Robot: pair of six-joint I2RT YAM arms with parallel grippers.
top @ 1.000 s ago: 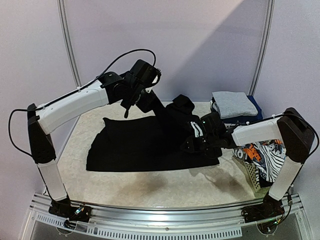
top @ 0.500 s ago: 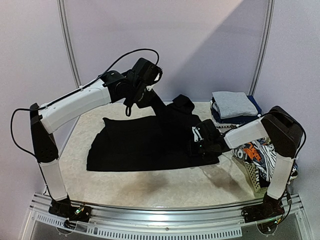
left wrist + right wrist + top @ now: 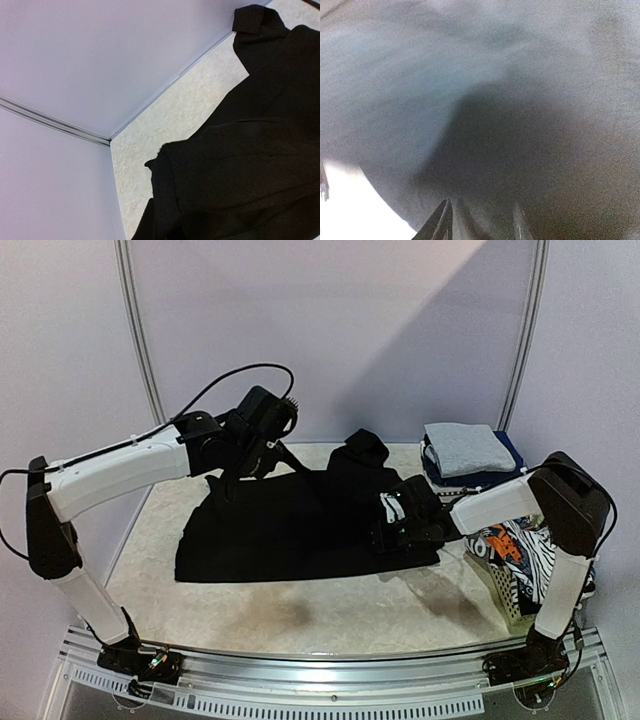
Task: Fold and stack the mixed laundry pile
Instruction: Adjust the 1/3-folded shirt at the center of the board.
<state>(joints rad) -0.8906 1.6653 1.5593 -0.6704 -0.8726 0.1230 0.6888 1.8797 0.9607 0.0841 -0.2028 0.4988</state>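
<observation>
The black hooded top (image 3: pixel 290 530) lies spread across the middle of the table (image 3: pixel 330 610). Its 11 o'clock corner is lifted, clenched in my left gripper (image 3: pixel 252 450). At the garment's 3 o'clock edge my right gripper (image 3: pixel 392 525) sits low on the cloth. Its fingers (image 3: pixel 442 222) show a gap in the wrist view, but I cannot tell whether they pinch fabric (all dark and blurred).

To fold well, I judge both corners should travel together, keeping the edge taut and low.

The grey shirt (image 3: pixel 465 447) is stacked on navy pieces (image 3: pixel 470 480) at 2 o'clock. Printed pieces (image 3: pixel 520 545) wait in the basket (image 3: pixel 497 585) at 4 o'clock.
</observation>
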